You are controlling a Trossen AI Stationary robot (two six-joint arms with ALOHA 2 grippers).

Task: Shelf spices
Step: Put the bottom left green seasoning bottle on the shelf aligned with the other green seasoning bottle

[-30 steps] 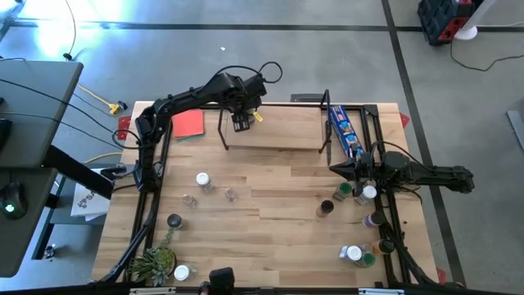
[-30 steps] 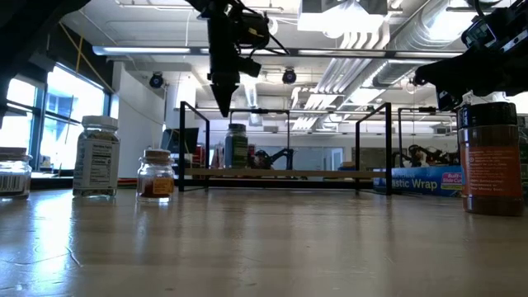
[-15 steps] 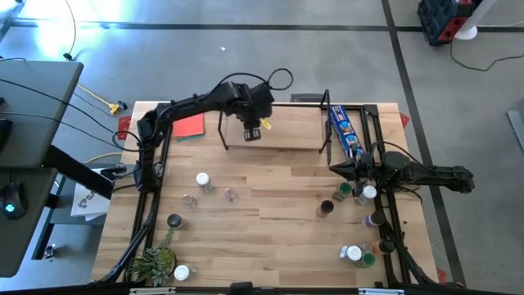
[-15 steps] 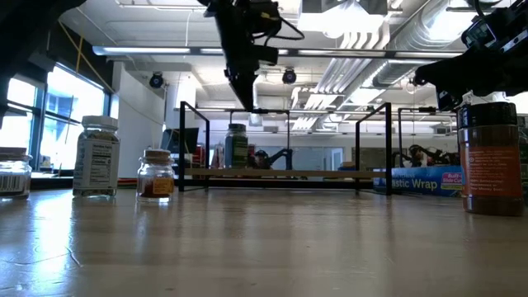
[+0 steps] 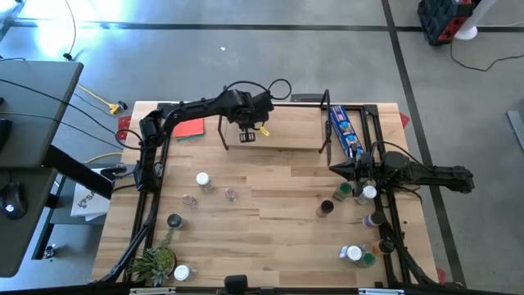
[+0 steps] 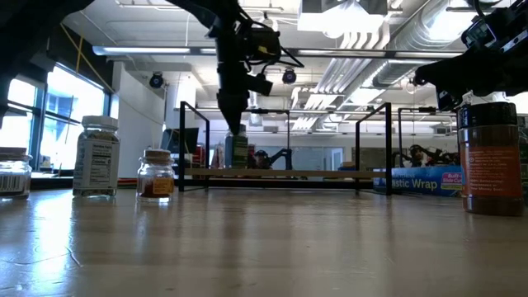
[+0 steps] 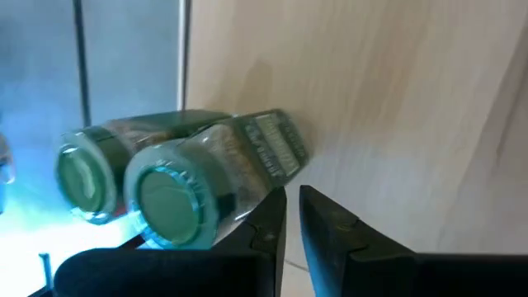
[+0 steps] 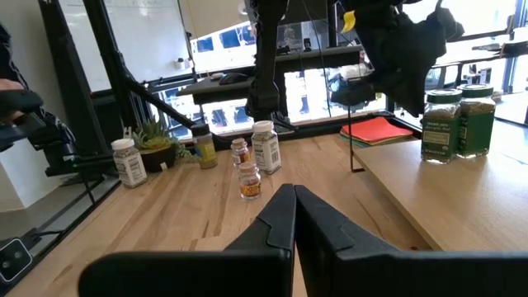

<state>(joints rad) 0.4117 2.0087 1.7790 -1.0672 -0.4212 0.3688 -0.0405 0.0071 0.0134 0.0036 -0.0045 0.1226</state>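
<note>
Two green-lidded spice jars (image 7: 177, 194) (on shelf (image 5: 282, 135)) — left gripper (image 7: 293, 216) nearly closed, empty; right gripper (image 8: 294, 216) clenched.

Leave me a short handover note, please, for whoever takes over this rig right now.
Left tool: over the left end of the shelf, fingers nearly together, holding nothing, right beside the two green-lidded jars.
Right tool: shut, empty, waiting at the right side of the table.
Done: the two green-lidded jars stand upright, side by side, on the shelf.
Left: five loose jars on the table's left half and the jar cluster on its right half are not yet shelved.
</note>
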